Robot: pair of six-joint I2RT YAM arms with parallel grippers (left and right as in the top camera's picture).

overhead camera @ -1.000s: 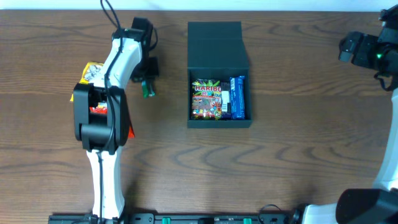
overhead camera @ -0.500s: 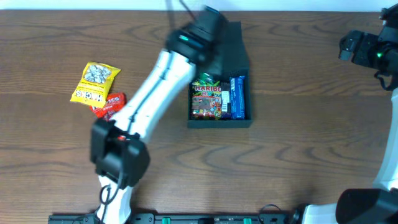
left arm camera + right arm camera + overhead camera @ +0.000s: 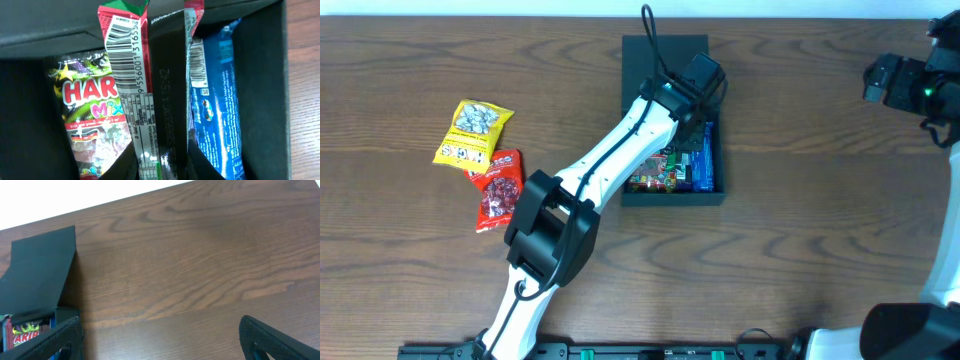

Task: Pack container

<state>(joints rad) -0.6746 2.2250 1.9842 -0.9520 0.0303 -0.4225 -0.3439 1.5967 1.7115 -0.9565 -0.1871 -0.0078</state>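
My left pincer (image 3: 162, 166) seems clamped on a barcoded snack packet (image 3: 124, 60) inside the container (image 3: 665, 55). Its lid points to 12 o'clock, long axis 12-to-6. My right pincer (image 3: 165, 336) stands apart.

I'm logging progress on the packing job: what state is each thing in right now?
container: lid open, partly filled.
left end effector: shut on the red-and-green packet, inside the container.
right end effector: open, empty, away from the container.
Haribo packet: packed.
blue packet: packed, on edge.
yellow packet: on the table, unpacked.
red packet: on the table, unpacked.
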